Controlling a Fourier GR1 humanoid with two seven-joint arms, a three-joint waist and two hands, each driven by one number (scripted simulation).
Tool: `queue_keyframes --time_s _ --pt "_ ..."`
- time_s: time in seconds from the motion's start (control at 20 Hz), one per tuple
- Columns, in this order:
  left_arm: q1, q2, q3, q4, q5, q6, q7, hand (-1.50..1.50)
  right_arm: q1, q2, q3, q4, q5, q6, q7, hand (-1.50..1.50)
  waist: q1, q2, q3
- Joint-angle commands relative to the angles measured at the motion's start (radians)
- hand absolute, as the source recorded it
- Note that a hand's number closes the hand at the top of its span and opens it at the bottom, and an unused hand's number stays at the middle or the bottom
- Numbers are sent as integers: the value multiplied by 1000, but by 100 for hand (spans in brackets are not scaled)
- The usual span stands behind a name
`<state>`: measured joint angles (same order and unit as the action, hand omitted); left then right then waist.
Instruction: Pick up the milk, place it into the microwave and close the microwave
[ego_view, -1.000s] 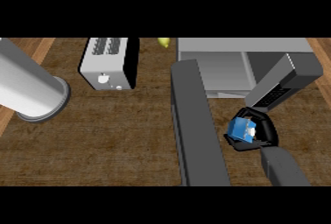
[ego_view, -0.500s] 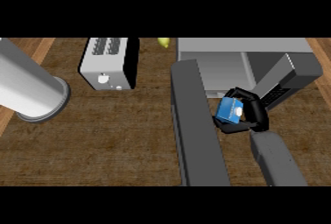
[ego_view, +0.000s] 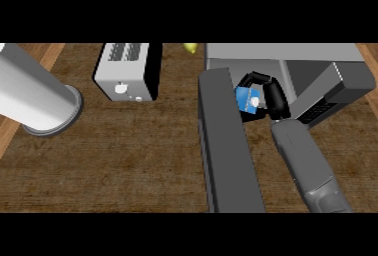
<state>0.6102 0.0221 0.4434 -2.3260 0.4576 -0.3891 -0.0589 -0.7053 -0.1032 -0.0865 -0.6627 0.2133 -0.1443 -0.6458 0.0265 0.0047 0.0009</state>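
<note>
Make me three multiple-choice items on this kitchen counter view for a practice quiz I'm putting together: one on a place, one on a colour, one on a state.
1. Where does the toaster stand relative to the microwave?
A. to its left
B. to its right
C. on top of it

2. What colour is the milk carton?
A. red
B. blue with white
C. green

3. What state is the microwave door in?
A. shut
B. taken off and lying on the toaster
C. swung open

Key: 1 A, the toaster sits in the upper left part of the view and the microwave in the upper right. 2 B, the carton in the right hand shows a blue face with a white patch. 3 C, the door juts out toward the viewer and the cavity behind it is exposed.
</note>
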Motion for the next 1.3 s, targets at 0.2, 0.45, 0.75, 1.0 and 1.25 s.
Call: queue_keyframes --time_s 0.2,0.45,0.75,1.0,1.25 --pt "-58 16 10 48 -6 -12 16 -150 -215 18 -26 296 94 -204 3 150 30 15 0" --pt "-36 3 -3 21 10 -45 10 -150 -301 -31 -76 395 89 -269 12 150 55 22 1" --pt "-92 15 -18 66 -17 -52 -3 -150 -322 -62 -104 446 96 -387 -30 150 78 39 2" --pt "-124 6 -35 90 -65 -44 -15 -150 -364 -102 -69 471 157 -491 -50 150 95 52 2" --pt "-151 22 -33 122 -56 -46 -7 -150 -348 -142 -58 510 185 -546 -77 150 104 62 3"
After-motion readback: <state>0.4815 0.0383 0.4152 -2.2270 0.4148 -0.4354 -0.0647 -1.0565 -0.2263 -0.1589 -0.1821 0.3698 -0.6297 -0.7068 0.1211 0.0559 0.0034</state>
